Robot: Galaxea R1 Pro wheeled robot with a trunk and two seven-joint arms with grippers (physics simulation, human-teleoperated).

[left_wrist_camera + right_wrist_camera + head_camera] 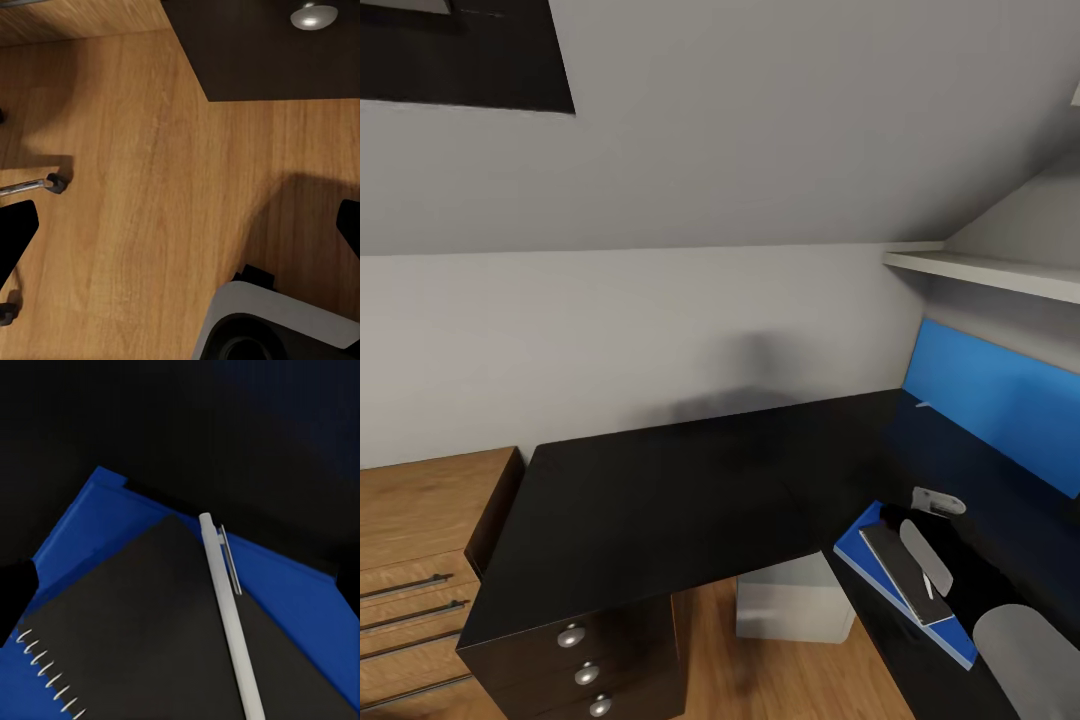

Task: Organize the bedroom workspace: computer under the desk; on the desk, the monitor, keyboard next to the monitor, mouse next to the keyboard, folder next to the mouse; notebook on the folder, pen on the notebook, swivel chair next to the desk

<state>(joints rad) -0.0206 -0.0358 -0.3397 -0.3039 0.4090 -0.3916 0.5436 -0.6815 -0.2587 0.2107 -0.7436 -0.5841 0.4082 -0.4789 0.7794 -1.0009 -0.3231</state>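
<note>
White, thin and light, the pen (229, 615) rests on the notebook (150, 637); we judge it rolls easily, best pinched mid-shaft, and our right gripper (180, 577) looks spread.

Glossy black desk (660, 500) (wood-grain floor (150, 187)), matt notebook (150, 637).

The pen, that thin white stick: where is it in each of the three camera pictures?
Head view: the pen lies low at right, on the notebook atop the blue folder.
Left wrist view: not in it; this camera faces the wood floor.
Right wrist view: the pen runs diagonally across the notebook.
Shared landmark: the blue folder, in the head and right wrist views.
</note>
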